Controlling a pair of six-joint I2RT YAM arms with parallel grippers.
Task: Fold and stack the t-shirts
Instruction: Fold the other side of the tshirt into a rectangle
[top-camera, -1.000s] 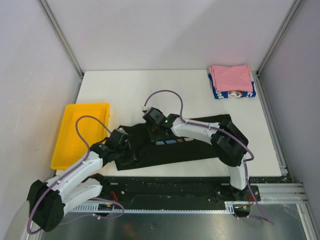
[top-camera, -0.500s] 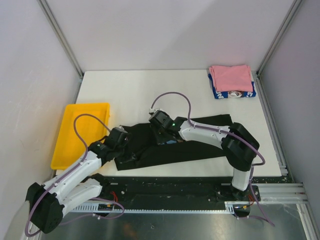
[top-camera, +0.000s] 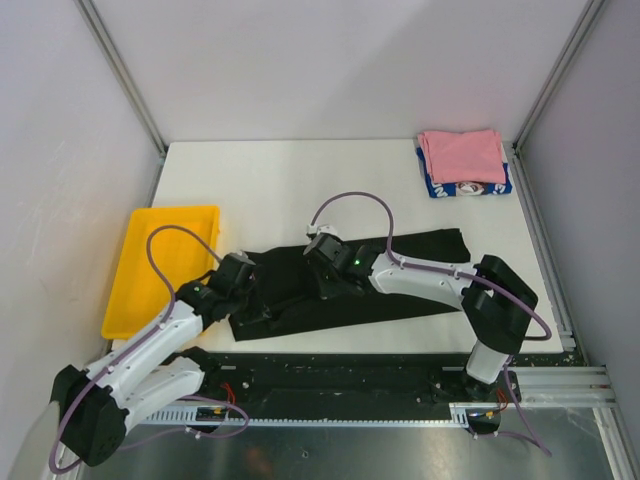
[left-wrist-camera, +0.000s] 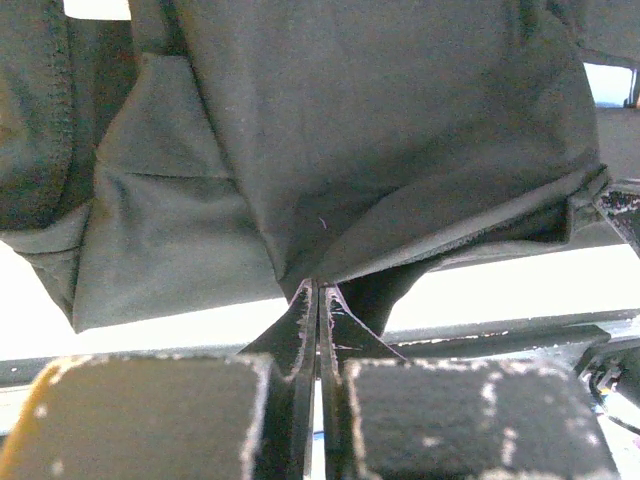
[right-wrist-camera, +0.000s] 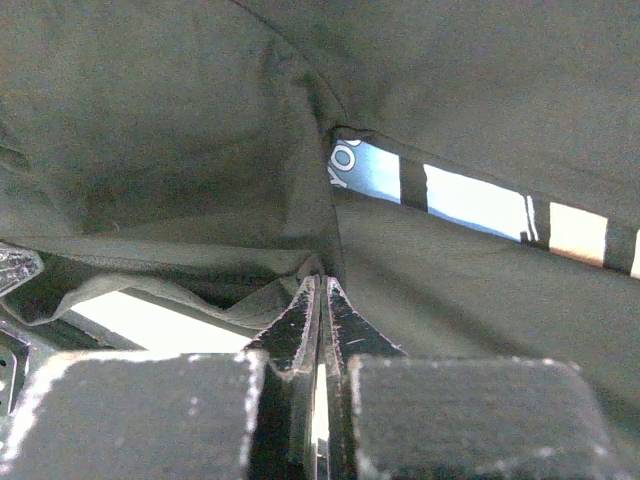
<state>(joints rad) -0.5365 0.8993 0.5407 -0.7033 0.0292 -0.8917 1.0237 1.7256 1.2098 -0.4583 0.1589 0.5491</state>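
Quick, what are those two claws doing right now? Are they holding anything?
Left gripper: closed, pinching a fold of the black t-shirt.
Right gripper: closed, pinching the same black t-shirt.

The left arm (top-camera: 150, 345) and right arm (top-camera: 430, 283) are the same build: white shells on the links, chunky black housings at every joint. Each has a purplish-grey cable (top-camera: 180, 230) looping off it, and the right one's got a tiny green light (top-camera: 357, 264) near the wrist. Up close, the left gripper (left-wrist-camera: 318, 292) and right gripper (right-wrist-camera: 322, 285) have thin black wedge fingers (left-wrist-camera: 290, 330) on matte black blocks, pretty scuffed, with edges chipped white.
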